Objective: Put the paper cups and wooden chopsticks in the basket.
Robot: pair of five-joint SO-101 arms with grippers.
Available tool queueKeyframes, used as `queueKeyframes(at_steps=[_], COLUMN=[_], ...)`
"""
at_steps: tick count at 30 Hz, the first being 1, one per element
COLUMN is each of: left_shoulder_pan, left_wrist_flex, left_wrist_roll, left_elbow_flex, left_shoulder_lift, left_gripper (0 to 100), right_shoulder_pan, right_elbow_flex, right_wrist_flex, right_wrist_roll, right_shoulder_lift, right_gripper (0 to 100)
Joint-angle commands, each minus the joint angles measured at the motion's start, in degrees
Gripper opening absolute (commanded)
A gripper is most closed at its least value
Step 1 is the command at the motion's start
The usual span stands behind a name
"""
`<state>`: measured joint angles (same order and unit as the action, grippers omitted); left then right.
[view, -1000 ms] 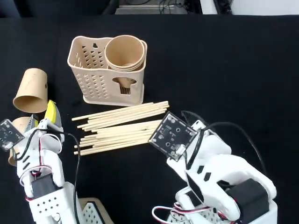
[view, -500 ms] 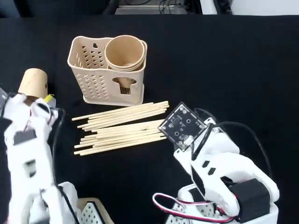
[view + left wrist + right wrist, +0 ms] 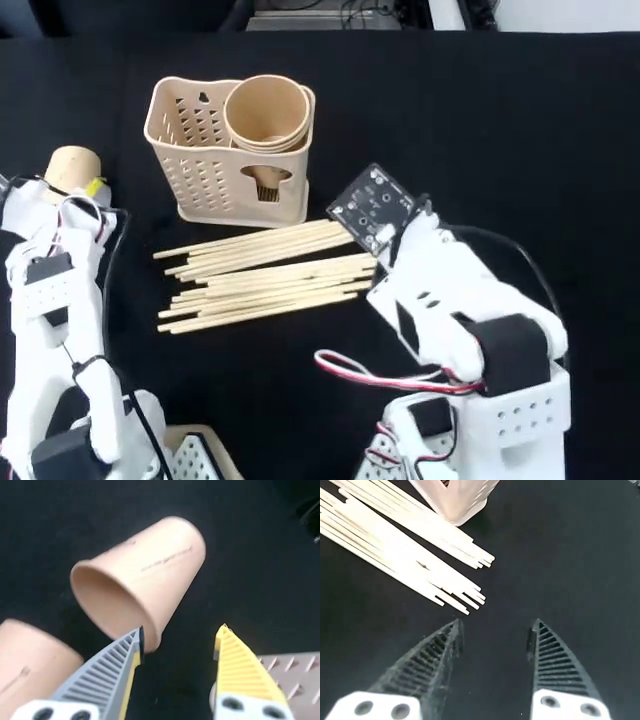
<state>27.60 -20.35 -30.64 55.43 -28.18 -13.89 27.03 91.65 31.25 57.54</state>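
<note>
The beige slotted basket [image 3: 205,160] stands at the back left, with stacked paper cups [image 3: 268,112] in its right half. A loose paper cup [image 3: 72,168] [image 3: 140,575] lies on its side left of the basket. My left gripper [image 3: 181,630] hovers open just above its rim. A second loose cup [image 3: 30,665] lies beside it. The wooden chopsticks [image 3: 265,272] [image 3: 405,545] lie in a loose pile in front of the basket. My right gripper [image 3: 496,624] hangs open over bare cloth just past their right ends, holding nothing.
Black cloth covers the table. The left arm [image 3: 50,290] stands over the loose cups, the right arm [image 3: 450,310] at the pile's right end. A beige studded plate [image 3: 200,450] lies at the front edge. The basket's corner [image 3: 460,500] is close to the right gripper.
The left arm has dipped and swung toward the far loose cup, covering the nearer cup in the high view. The right arm has moved back toward the chopsticks' right ends.
</note>
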Motion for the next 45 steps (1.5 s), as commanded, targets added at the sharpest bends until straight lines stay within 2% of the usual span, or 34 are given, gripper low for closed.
queueKeyframes(at_steps=[1,5,12,19,24,28,33,41,45], left_shoulder_pan=[0.57,0.92,1.54,1.71,1.19,1.1,1.1,0.4,-0.48], left_wrist_flex=[6.59,11.52,11.96,12.66,18.55,18.37,18.29,18.11,13.01], left_wrist_roll=[-0.44,-0.35,-0.7,-0.53,1.93,3.87,8.0,9.76,14.07], left_elbow_flex=[-0.92,-1.71,-7.87,-9.1,-9.36,-9.36,-9.36,-9.36,-11.47], left_shoulder_lift=[1.93,7.65,17.23,17.67,18.02,18.02,18.02,17.41,17.32], left_gripper=[24,24,24,23,17,13,3,3,3], right_shoulder_pan=[0.62,0.62,0.62,0.62,0.62,0.62,0.62,0.7,4.31], right_elbow_flex=[-0.13,-0.04,-0.04,-0.04,-0.04,0.04,0.04,-0.04,-0.04], right_wrist_flex=[-1.41,-1.41,-1.32,-1.41,-0.97,-0.97,-0.44,2.37,2.37], right_wrist_roll=[0.26,0.44,0.44,0.44,0.44,0.44,0.44,0.44,0.62], right_shoulder_lift=[-0.66,-0.66,-0.66,-0.66,-0.66,-0.66,-0.66,-0.57,-0.57], right_gripper=[22.2,22.2,22.2,22.2,22.2,22.2,22.2,22.2,22.2])
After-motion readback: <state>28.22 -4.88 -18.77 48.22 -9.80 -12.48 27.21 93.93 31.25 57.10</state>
